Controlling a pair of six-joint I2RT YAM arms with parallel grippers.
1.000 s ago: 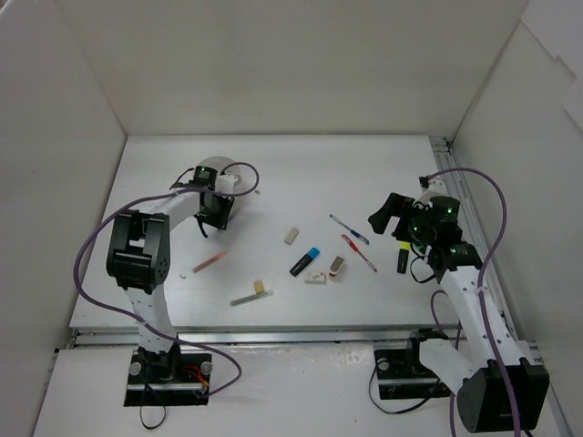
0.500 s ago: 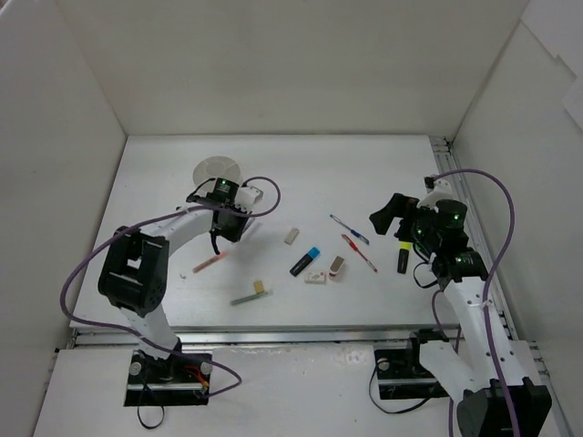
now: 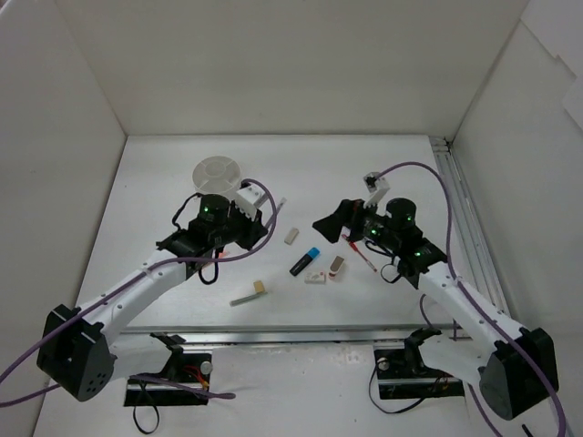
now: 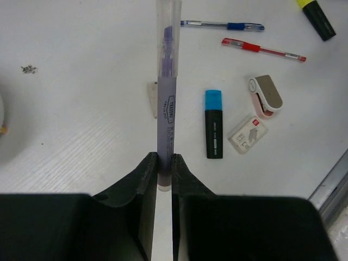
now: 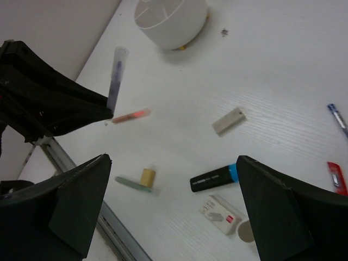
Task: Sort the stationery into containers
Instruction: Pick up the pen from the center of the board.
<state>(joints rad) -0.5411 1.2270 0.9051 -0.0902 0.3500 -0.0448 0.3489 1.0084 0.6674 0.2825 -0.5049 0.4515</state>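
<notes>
The round white pot (image 3: 219, 171) stands in the upper left of the overhead view, apart from the loose stationery. Thin walls split its top into compartments; what lies in them is too small to tell. In the right wrist view it sits at the top edge, and its white side wall shows.

Just below and right of the pot, the left gripper (image 3: 261, 218) has its jaws clamped on the lower end of a purple pen (image 4: 165, 92) with a clear cap, which runs straight up the left wrist frame. The right gripper (image 3: 331, 223), at centre right, has its jaws wide apart with nothing between them.

On the table (image 3: 364, 164) between the arms lie a beige eraser (image 3: 291, 236), a blue-capped black marker (image 3: 304, 261), a labelled white eraser (image 3: 316, 278) and a red pen (image 4: 263, 50). A blue pen (image 4: 223, 25) lies above it, and a yellow-capped marker (image 4: 316, 16) is in that frame's top right corner
</notes>
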